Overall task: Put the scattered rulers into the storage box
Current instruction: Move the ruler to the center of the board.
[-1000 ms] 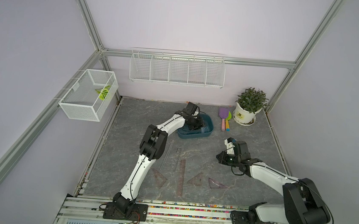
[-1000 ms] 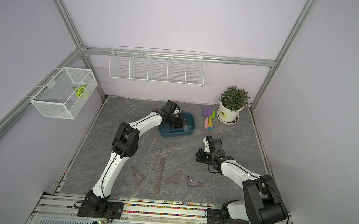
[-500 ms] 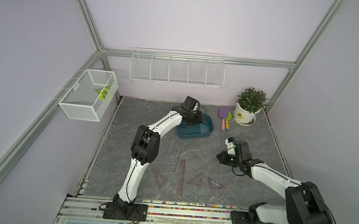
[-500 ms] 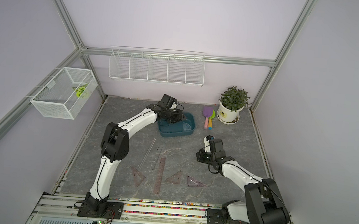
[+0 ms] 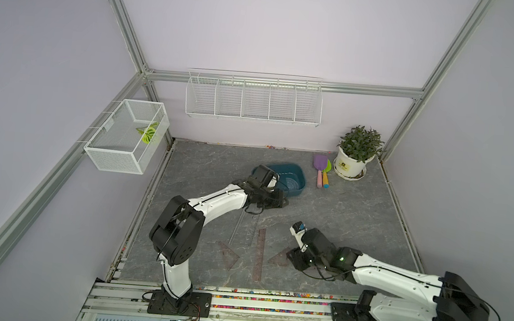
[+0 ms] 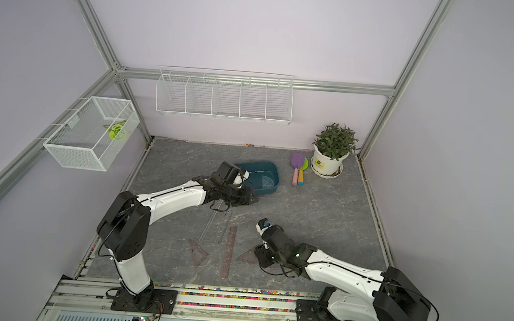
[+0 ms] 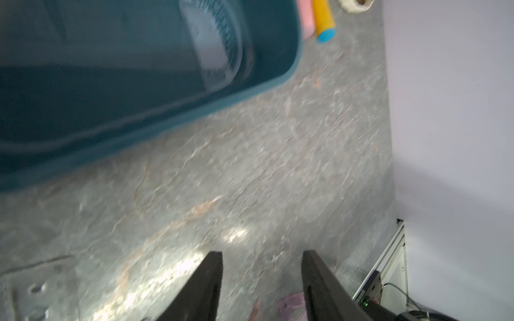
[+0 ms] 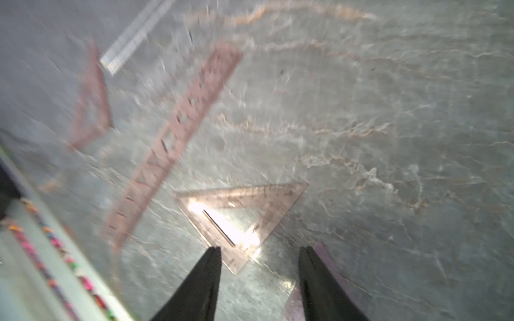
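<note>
in both top views the box [image 5: 303,180] sits in the upper middle of the table [image 5: 355,214]. the bluish protractor [image 6: 266,182] lies flat inside it, so one piece is home. the left gripper [image 5: 281,202] hovers just below the box's near wall. i judge it is parked there because it is handy both to the box and to the loose pieces. lower in the frame lie the clear rulers [image 5: 237,229] and the long brown ruler [image 5: 259,254]. a second triangle [image 5: 229,256] is left of that ruler and the brown triangle [image 5: 279,258] is right of it. the right gripper [image 5: 295,260] points down at that triangle's right side, low over the table. that is probably because thin flat plastic can only be pinched at an edge.

in the left wrist view, which is blurred, the left gripper [image 7: 262,257] has its jaws moderately apart with only bare table between them. the box [image 7: 244,94] lies beyond, with the protractor [image 7: 215,41] inside.

in the right wrist view the right gripper [image 8: 260,251] has its jaws about half spread and grips nothing. a corner of the brown triangle [image 8: 244,205] lies just ahead of one finger. a purple triangle [image 8: 324,254] slips under the other finger. the brown ruler [image 8: 172,144] lies farther off. i cannot tell which triangle it is aiming for.
</note>
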Robot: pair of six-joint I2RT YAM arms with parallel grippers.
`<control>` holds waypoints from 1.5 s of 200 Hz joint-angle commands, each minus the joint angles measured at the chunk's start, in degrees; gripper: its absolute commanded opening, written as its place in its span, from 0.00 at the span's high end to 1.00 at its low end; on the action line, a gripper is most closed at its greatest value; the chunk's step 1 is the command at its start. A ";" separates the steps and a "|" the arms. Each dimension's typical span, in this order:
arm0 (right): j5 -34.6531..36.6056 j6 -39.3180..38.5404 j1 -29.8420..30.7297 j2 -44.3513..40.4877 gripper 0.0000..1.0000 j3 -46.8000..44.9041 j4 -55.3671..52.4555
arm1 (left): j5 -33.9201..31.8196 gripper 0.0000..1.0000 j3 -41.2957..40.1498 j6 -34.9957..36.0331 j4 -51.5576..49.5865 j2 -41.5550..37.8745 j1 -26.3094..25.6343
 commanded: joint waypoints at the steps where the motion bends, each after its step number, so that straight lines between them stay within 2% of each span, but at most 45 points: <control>1: 10.17 0.10 6.09 5.14 0.42 2.64 -5.28 | 2.71 0.49 -2.51 1.13 3.51 -2.65 0.11; 19: 14.44 1.60 10.98 9.82 0.41 5.44 -8.00 | 2.93 0.49 -4.69 1.39 3.91 -4.44 0.11; 42: 17.00 2.54 14.09 12.86 0.40 7.06 -8.91 | 3.09 0.49 -5.34 2.20 3.12 -5.46 0.17; 109: 24.78 4.01 13.97 20.51 0.38 11.07 -9.75 | 3.29 0.49 -6.24 2.21 3.16 -5.46 0.27; 146: 22.15 1.75 9.55 22.59 0.39 10.83 -6.62 | 3.37 0.50 -6.22 2.22 2.91 -4.76 0.33; 226: 15.26 -2.50 -2.22 19.41 0.41 6.83 0.37 | 5.34 0.52 -6.50 1.72 3.52 -2.45 0.30; 255: 12.08 -3.32 -6.12 20.50 0.42 6.98 1.53 | 7.59 0.53 -7.00 1.86 3.39 -1.77 1.20; 300: 7.82 -1.25 -11.14 17.21 0.44 4.73 4.02 | 11.57 0.53 -6.43 2.96 0.48 -0.38 0.91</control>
